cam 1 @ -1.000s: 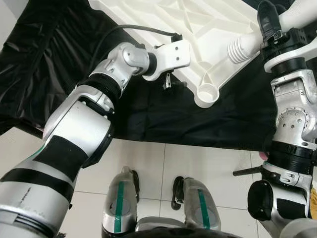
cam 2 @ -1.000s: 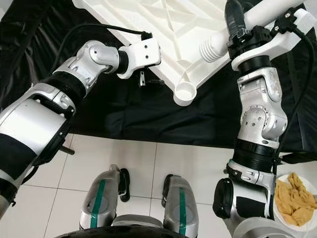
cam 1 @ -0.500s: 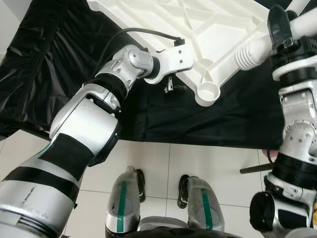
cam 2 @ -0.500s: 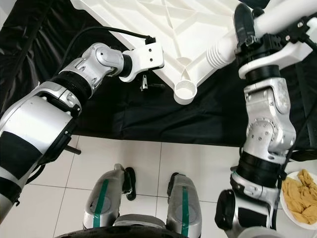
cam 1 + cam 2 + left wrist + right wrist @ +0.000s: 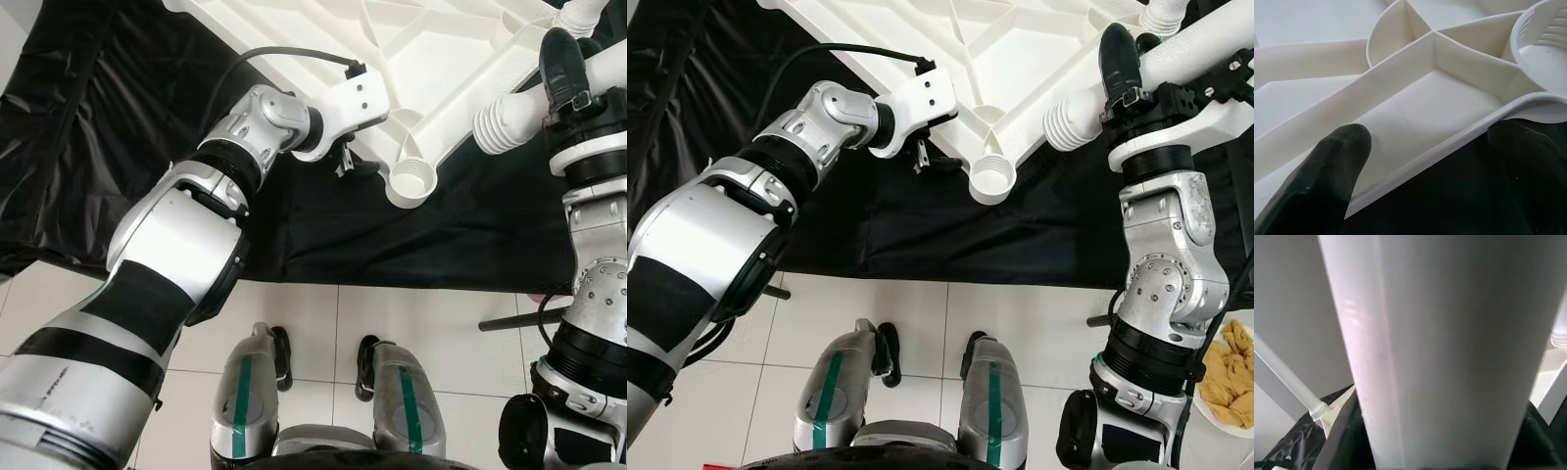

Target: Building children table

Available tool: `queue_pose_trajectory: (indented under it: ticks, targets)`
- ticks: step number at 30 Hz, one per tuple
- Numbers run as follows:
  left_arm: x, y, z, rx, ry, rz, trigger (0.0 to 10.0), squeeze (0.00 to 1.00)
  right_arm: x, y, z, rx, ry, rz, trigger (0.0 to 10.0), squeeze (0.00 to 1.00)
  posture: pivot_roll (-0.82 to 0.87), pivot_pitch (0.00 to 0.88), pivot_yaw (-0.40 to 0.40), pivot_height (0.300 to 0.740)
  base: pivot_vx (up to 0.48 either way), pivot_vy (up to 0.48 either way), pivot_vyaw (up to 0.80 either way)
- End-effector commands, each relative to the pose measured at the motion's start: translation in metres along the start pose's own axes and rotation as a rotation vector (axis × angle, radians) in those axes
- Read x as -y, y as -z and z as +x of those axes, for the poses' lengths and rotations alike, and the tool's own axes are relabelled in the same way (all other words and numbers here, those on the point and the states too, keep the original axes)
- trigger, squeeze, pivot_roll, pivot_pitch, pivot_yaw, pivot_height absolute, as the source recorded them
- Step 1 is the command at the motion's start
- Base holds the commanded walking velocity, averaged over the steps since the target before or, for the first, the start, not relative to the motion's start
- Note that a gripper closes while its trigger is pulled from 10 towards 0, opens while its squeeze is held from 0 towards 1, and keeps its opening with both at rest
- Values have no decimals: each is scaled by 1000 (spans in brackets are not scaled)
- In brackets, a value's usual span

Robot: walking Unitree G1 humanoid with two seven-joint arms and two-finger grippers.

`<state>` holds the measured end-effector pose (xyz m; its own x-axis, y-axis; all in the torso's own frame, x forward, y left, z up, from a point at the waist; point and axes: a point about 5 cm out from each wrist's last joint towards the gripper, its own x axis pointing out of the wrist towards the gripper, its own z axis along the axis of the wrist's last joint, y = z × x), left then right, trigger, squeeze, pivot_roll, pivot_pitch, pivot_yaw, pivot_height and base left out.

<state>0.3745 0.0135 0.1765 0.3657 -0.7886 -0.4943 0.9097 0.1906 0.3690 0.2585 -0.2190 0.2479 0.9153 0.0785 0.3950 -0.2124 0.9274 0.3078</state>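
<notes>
Leg lined up for the last near corner of the upturned tabletop

The white tabletop (image 5: 1019,69) lies underside up on a black sheet (image 5: 715,117), so its ribbed corner socket (image 5: 990,180) faces up, ready to take a leg. The right tool (image 5: 1122,73) is clamped round a white table leg (image 5: 1097,98), its threaded end near the socket but apart from it, probably angling toward it. The left tool (image 5: 1430,161) has its fingers (image 5: 1327,171) spread astride the tabletop's rim just beside that corner, one above and one below, likely to steady the tabletop. Other legs already stand in the far corners.
</notes>
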Motion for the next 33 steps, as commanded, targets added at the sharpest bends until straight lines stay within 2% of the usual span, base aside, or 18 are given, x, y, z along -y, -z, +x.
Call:
queue_pose_trajectory:
  ticks: [1,5,6,7,16,24,30,33]
  targets:
    - [-2,17,3,-67,-199,-42,10000,0,-4,-3,-2,1,-13,-2,10000,0,-161,191,108,740,0,0,0]
    - [0,20,3,-81,-181,-34,10000,0,-5,-3,-3,-2,-12,-2,10000,0,-161,196,109,740,0,0,0]
    - [2,21,4,-85,-166,-28,2745,0,-5,-3,-4,-5,-10,-1,10000,0,-160,197,111,740,0,0,0]
    - [5,23,4,-87,-143,-31,0,0,-5,-3,-5,-7,-8,-1,10000,0,-160,195,114,740,0,0,0]
    - [17,37,6,-124,-47,-12,0,0,-6,-2,-6,-13,-1,2,10000,0,-157,188,119,740,0,0,0]
    - [20,47,3,-153,-23,-2,0,0,-7,-2,-5,-16,-5,5,10000,0,-148,190,121,740,0,0,0]
    - [24,62,-4,-174,21,-18,0,0,-5,-4,-5,-8,3,3,10000,0,-142,186,123,740,0,0,0]
    - [25,73,-13,-178,63,-30,0,0,-5,-3,-4,-7,5,8,10000,0,-135,185,124,740,0,0,0]
